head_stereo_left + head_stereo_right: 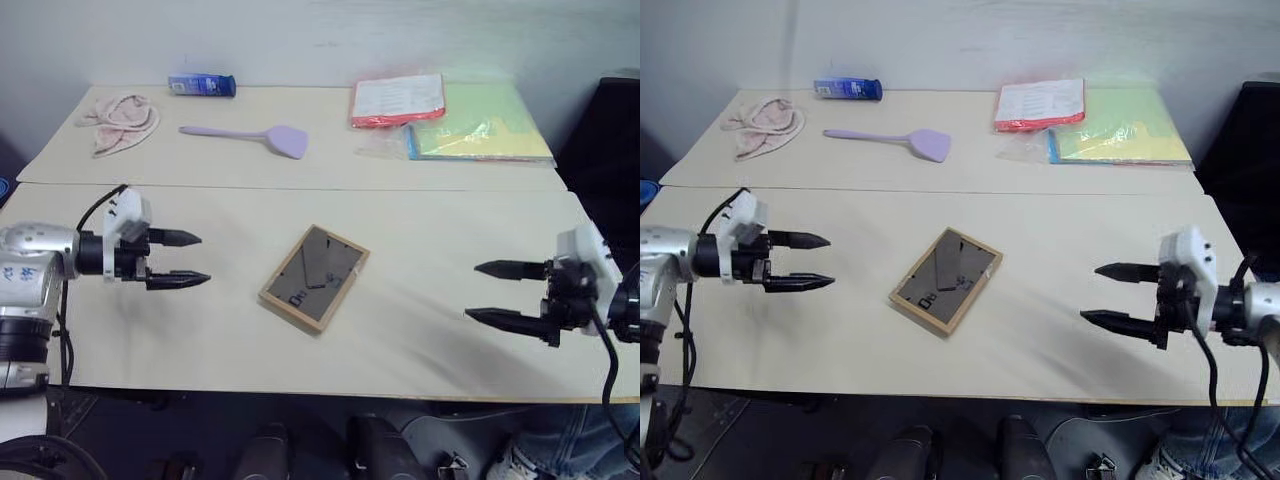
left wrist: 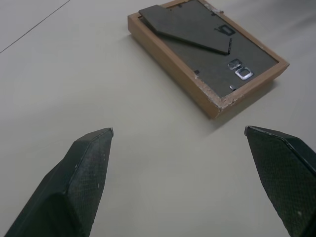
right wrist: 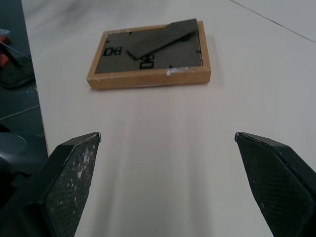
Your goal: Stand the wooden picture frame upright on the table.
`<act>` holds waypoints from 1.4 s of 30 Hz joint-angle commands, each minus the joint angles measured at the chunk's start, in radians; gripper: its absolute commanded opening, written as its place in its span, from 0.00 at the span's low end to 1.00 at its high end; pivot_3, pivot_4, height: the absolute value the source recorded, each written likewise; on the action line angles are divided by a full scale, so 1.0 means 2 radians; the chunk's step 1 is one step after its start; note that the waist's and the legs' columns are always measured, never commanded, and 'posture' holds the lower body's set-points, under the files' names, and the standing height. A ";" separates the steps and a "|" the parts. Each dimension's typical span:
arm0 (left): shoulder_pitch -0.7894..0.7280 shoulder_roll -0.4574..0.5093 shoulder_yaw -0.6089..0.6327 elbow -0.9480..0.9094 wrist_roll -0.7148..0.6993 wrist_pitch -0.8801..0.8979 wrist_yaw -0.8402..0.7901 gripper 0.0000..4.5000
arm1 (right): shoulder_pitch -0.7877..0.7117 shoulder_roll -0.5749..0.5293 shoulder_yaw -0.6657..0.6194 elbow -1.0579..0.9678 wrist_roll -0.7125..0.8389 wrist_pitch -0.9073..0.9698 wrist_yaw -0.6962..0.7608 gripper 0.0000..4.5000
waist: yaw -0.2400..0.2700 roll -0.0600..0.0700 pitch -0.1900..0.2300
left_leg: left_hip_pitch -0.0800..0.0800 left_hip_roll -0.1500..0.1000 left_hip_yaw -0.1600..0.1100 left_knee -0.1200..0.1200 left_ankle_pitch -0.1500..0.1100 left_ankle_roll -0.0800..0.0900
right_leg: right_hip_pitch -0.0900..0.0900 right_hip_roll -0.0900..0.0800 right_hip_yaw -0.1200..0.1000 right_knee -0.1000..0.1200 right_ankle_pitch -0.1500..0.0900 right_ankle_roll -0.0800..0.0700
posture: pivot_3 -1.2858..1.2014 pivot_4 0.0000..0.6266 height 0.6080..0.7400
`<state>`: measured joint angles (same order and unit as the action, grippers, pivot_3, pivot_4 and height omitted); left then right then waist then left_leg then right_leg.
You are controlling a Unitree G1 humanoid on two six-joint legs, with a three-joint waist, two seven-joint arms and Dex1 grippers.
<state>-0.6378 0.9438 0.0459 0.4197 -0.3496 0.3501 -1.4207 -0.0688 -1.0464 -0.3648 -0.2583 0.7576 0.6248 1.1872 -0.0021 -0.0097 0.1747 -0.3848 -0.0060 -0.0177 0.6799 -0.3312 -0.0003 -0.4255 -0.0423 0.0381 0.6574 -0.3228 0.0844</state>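
Observation:
The wooden picture frame [image 1: 314, 277] lies flat, back panel up, in the middle of the cream table [image 1: 420, 240], its dark easel stand folded against the back. It also shows in the left wrist view [image 2: 207, 49] and the right wrist view [image 3: 150, 54]. My left gripper [image 1: 188, 259] hovers open to the frame's left, pointing toward it with a clear gap between. My right gripper [image 1: 492, 292] is open too, to the frame's right and farther off. Nothing sits between either pair of fingers.
On the far half of the table lie a pink cloth [image 1: 120, 118], a blue packet [image 1: 202, 85], a lilac spatula [image 1: 250, 135], a red folder [image 1: 398, 100] and a green folder [image 1: 480, 128]. A seam [image 1: 300, 186] crosses the tabletop.

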 commanded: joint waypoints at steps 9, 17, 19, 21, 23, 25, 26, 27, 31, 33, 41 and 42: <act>-0.017 -0.022 -0.011 -0.006 0.007 0.007 -0.002 1.00 | 0.016 0.024 -0.017 -0.030 -0.006 0.006 -0.046 0.99 | -0.001 0.000 0.000 | -0.001 0.000 0.000 0.001 0.000 0.000 | -0.001 0.000 0.000 0.001 0.000 0.000 | 0.52 0.24 1.00; -0.057 -0.062 -0.063 0.052 0.065 -0.063 -0.009 0.80 | 0.002 0.029 0.047 -0.042 -0.065 -0.023 -0.067 0.80 | 0.001 0.000 0.000 | -0.001 0.000 0.000 0.001 0.000 0.000 | -0.001 0.000 0.000 0.001 0.000 0.000 | 0.52 0.24 1.00; -0.071 -0.081 -0.084 0.072 0.087 -0.091 -0.010 0.67 | -0.018 0.037 0.091 -0.044 -0.090 -0.035 -0.070 0.65 | 0.001 0.000 0.000 | -0.001 0.000 0.000 0.001 0.000 0.000 | -0.001 0.000 0.000 0.001 0.000 0.000 | 0.52 0.24 1.00; -0.086 -0.096 -0.103 0.100 0.111 -0.128 -0.012 0.53 | -0.046 0.053 0.132 -0.038 -0.111 -0.040 -0.073 0.50 | 0.000 -0.001 0.000 | -0.001 0.000 0.000 0.001 0.000 0.000 | -0.001 0.000 0.000 0.001 0.000 0.000 | 0.52 0.24 1.00; -0.102 -0.111 -0.120 0.135 0.135 -0.173 -0.006 0.40 | -0.077 0.071 0.168 -0.024 -0.134 -0.047 -0.076 0.35 | -0.001 -0.001 0.000 | -0.001 0.000 0.001 0.002 0.000 -0.001 | -0.002 0.000 0.001 0.001 0.000 0.000 | 0.52 0.24 1.00; -0.118 -0.131 -0.126 0.163 0.145 -0.191 -0.001 0.25 | -0.106 0.093 0.206 -0.001 -0.161 -0.062 -0.075 0.19 | -0.001 -0.001 0.000 | -0.001 0.000 0.001 0.002 0.001 -0.001 | -0.002 0.001 0.001 0.002 0.000 0.000 | 0.52 0.24 1.00; -0.124 -0.139 -0.128 0.172 0.147 -0.198 -0.001 0.19 | -0.117 0.102 0.221 0.009 -0.172 -0.068 -0.074 0.12 | -0.001 -0.001 0.000 | -0.001 0.000 0.001 0.001 0.001 -0.001 | -0.002 0.001 0.001 0.001 0.000 0.000 | 0.52 0.24 1.00; -0.129 -0.147 -0.129 0.180 0.151 -0.204 0.001 0.11 | -0.129 0.112 0.236 0.022 -0.184 -0.074 -0.075 0.04 | 0.000 -0.001 0.000 | -0.001 0.000 0.001 0.002 0.001 -0.001 | -0.002 0.001 0.000 0.001 0.000 0.000 | 0.52 0.24 1.00; -0.122 -0.169 -0.133 0.156 0.141 -0.182 -0.024 0.01 | -0.186 0.162 0.284 0.090 -0.249 -0.099 -0.106 0.00 | -0.001 -0.001 0.000 | -0.001 0.000 0.001 0.002 0.001 -0.002 | -0.002 0.000 0.001 0.001 0.000 0.000 | 0.52 0.24 1.00; -0.108 -0.178 -0.127 0.108 0.115 -0.124 -0.042 0.01 | -0.213 0.185 0.299 0.120 -0.274 -0.102 -0.124 0.00 | -0.001 -0.001 0.000 | -0.001 0.000 0.001 0.002 0.002 -0.003 | -0.002 0.000 0.001 0.002 0.000 0.000 | 0.52 0.24 1.00; -0.012 -0.165 -0.121 -0.065 0.087 -0.004 -0.011 0.01 | -0.241 0.210 0.308 0.162 -0.315 -0.126 -0.131 0.00 | -0.002 -0.001 0.000 | -0.002 0.000 0.000 0.002 0.002 -0.003 | -0.002 0.000 0.001 0.003 0.000 0.000 | 0.52 0.24 1.00; -0.007 -0.164 -0.120 -0.070 0.088 0.002 -0.004 0.01 | -0.240 0.209 0.308 0.161 -0.317 -0.128 -0.130 0.00 | -0.002 -0.001 0.000 | -0.002 0.000 0.000 0.002 0.002 -0.003 | -0.002 0.000 0.001 0.003 0.000 0.000 | 0.52 0.24 1.00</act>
<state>-0.6520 0.6020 -0.2143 0.3207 -0.1624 0.3313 -1.4536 -0.5417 -0.6202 0.2643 0.0742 0.1391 0.3858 0.9254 -0.0053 -0.0120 0.1755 -0.3880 -0.0064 -0.0168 0.6838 -0.3273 -0.0071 -0.4301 -0.0422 0.0392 0.6628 -0.3225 0.0850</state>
